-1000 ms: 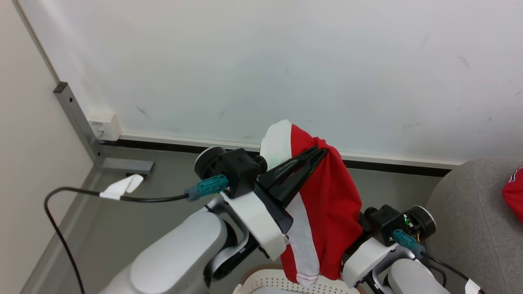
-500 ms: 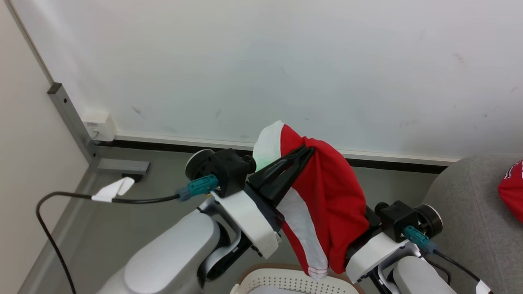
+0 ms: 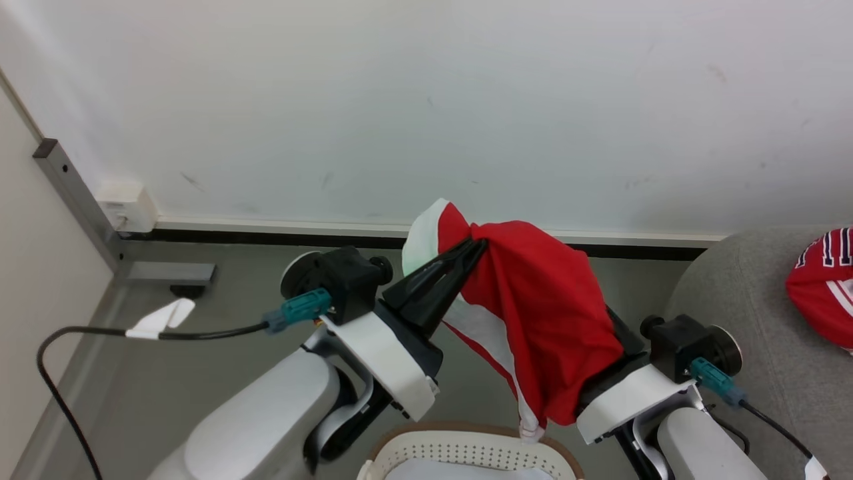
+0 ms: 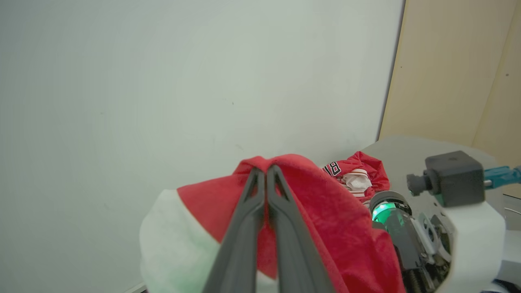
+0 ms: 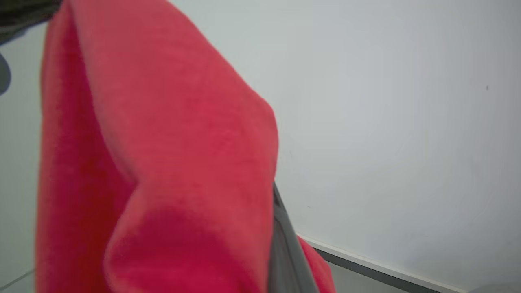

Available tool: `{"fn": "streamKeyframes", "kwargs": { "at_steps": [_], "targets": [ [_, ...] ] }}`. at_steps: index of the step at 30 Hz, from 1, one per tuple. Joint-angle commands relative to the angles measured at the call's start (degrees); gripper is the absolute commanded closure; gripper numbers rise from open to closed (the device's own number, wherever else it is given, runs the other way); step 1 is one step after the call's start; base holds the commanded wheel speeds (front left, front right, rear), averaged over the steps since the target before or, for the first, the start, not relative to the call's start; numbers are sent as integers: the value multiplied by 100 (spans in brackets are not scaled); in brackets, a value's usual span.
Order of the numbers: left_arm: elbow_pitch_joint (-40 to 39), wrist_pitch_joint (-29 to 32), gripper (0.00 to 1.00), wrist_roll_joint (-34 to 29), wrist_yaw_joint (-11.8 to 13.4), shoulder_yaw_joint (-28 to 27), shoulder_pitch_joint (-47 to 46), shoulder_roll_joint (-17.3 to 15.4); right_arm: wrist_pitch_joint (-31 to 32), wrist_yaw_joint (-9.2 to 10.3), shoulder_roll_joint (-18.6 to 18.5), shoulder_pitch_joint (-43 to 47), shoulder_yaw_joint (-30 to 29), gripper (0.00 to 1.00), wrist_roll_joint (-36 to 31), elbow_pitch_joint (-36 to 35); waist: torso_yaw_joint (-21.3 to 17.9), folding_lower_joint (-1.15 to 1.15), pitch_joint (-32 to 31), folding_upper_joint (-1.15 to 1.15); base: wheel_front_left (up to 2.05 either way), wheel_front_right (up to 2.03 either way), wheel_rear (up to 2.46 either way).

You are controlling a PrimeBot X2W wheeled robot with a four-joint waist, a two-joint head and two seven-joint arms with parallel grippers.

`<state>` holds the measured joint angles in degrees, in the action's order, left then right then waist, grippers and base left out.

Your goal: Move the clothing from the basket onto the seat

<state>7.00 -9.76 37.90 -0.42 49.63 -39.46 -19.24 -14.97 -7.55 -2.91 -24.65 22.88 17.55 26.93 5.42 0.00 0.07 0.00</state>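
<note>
I saw the left fingers (image 3: pixel 436 283) pressed together on a bunched fold of the red jersey (image 3: pixel 543 307). They held it in the air above the basket (image 3: pixel 466 448), with its white-trimmed end hanging toward the rim. The right fingers (image 5: pixel 285 248) were closed beneath the draped fabric, and I could not tell whether they pinched any. A 2nd jersey (image 3: pixel 823 283) lay on the seat (image 3: pixel 733 320).

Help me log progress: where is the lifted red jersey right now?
In the centre of the head view, the red jersey hangs from the shut left gripper, above the basket, with the seat off to the robot's right.
</note>
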Motion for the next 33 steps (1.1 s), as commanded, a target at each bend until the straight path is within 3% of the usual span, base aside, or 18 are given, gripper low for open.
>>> {"fn": "streamKeyframes", "kwargs": {
  "at_steps": [1,13,15,16,17,33],
  "targets": [
    [-26,-48,100,88,30,-40,19,-55,-20,13,1,14,-59,100,42,-64,-72,0,47,0,0,0,0],
    [-139,-85,100,3,-2,127,140,-36,-20,13,7,-34,-465,100,133,-447,-654,0,296,0,0,0,0],
    [-137,-84,56,-38,-15,188,181,-40,-20,13,6,-36,-548,100,172,-532,-805,0,339,0,0,0,0],
    [-140,-92,13,-46,-14,203,204,-40,-19,13,7,-41,-582,100,176,-583,-892,0,362,0,0,0,0],
    [-150,-117,0,-49,-17,217,221,-36,-19,13,6,-45,-615,100,189,-625,-981,0,383,0,0,0,0],
    [-195,-259,0,-233,-31,512,505,-114,97,13,-72,311,-1602,100,54,-1403,-2296,0,647,0,0,0,0]
  ]
}}
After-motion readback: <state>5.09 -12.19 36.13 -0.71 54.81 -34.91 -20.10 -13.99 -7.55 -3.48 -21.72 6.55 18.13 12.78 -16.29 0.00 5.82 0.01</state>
